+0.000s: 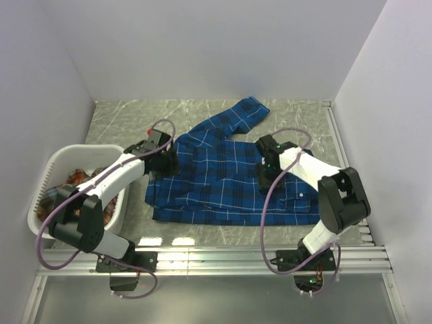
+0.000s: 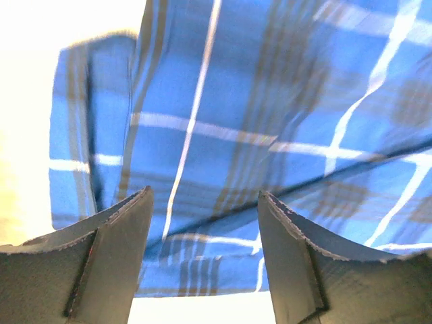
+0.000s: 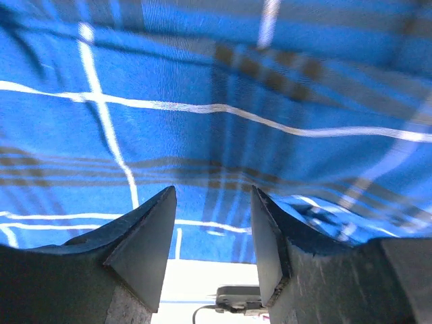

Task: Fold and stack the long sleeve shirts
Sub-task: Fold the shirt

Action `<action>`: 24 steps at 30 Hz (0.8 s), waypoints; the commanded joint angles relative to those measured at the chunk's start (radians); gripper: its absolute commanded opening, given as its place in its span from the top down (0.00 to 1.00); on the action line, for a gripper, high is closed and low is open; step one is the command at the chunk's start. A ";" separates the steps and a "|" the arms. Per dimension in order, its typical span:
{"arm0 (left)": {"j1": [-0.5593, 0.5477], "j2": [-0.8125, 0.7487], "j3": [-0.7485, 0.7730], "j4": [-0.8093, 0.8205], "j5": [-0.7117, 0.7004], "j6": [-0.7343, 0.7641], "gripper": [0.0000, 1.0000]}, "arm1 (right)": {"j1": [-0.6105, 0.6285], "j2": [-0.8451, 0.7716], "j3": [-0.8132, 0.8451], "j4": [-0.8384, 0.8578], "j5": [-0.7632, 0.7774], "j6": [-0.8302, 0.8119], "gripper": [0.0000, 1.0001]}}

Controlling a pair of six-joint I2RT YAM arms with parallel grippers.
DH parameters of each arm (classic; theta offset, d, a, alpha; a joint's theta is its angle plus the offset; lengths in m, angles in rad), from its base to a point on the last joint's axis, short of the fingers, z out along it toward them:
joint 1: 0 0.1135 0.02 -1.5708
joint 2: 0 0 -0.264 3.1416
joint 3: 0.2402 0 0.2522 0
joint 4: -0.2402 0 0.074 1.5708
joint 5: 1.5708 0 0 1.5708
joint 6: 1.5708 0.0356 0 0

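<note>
Lying spread out, blue plaid shirt (image 1: 216, 189)

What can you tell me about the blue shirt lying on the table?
The blue shirt is woven-looking plaid, royal blue with thin white and dark lines. It lies spread but rumpled on the grey table, one sleeve stretching toward the back. The left gripper and right gripper hover open at its two sides; whether they touch the cloth is unclear.

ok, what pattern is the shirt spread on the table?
The shirt is royal blue plaid with thin white and dark lines, clearest in the top external view.
</note>
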 commanded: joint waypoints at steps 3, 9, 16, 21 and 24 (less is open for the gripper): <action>0.018 0.019 0.179 0.095 -0.099 0.066 0.31 | -0.097 -0.101 0.201 0.072 0.107 0.014 0.45; 0.108 0.229 0.348 0.169 -0.119 0.052 0.38 | -0.324 -0.045 0.302 0.228 0.029 0.132 0.47; 0.116 0.421 0.494 0.132 -0.055 0.047 0.56 | -0.409 0.135 0.354 0.319 -0.092 0.218 0.53; 0.116 0.426 0.434 0.143 -0.021 0.012 0.67 | -0.481 0.205 0.308 0.398 -0.160 0.269 0.56; 0.116 0.417 0.376 0.160 -0.020 -0.005 0.69 | -0.496 0.247 0.303 0.425 -0.180 0.286 0.56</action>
